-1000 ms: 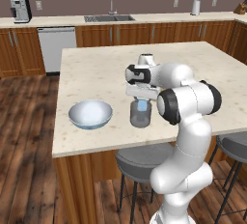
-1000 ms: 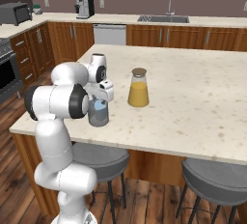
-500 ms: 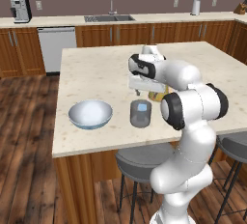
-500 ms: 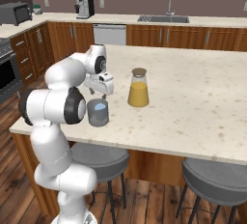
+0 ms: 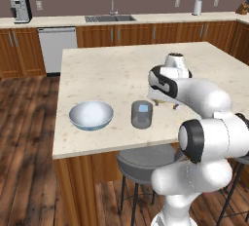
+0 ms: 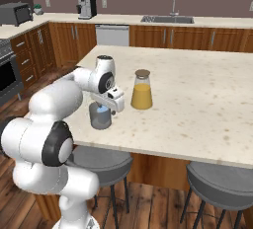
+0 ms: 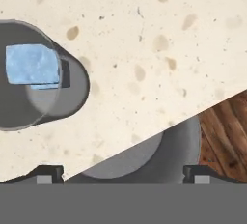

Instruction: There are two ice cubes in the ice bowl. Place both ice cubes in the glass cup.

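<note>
Gripper (image 7: 123,175) above counter beside glass cup (image 5: 142,114), jaws spread wide, holding nothing; I see ice cubes (image 7: 32,64) stacked inside cup, ice bowl (image 5: 91,115) apart at its left. Cubes: light, slick, rigid; I would pinch flat opposite faces

Island worktop (image 5: 107,74), speckled beige stone: ice bowl (image 5: 91,115) near front edge, glass cup (image 5: 142,114) beside it, tan-lidded jar (image 6: 141,90) farther along.
</note>
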Motion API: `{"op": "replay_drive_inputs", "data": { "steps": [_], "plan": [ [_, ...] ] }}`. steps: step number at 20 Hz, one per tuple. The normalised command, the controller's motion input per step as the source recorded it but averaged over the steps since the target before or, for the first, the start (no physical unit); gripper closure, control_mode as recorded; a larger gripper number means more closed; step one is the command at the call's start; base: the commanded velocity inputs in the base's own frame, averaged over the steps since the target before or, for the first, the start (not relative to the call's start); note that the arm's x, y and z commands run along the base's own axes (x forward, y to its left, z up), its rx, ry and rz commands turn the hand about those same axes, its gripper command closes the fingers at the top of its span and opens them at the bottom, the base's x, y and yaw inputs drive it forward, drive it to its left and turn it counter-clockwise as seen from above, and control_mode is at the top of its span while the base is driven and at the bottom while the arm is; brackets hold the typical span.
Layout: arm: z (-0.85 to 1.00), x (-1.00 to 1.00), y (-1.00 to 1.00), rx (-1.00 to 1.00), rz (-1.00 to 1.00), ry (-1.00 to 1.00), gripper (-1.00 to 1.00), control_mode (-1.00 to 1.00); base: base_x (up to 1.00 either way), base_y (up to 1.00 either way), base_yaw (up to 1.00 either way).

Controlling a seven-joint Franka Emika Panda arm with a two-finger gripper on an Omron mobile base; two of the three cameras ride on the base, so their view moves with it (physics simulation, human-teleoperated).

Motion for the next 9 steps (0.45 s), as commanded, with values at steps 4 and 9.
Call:
{"op": "replay_drive_inputs", "data": {
  "steps": [4, 9],
  "plan": [
    [0.06, -1.00, -0.17, -0.11, 0.00, -0.92, -1.00, -1.00, 0.00, 0.00, 0.00],
    [0.42, -0.85, 0.02, -0.01, 0.01, -0.80, -1.00, -1.00, 0.00, 0.00, 0.00]
  ]
}}
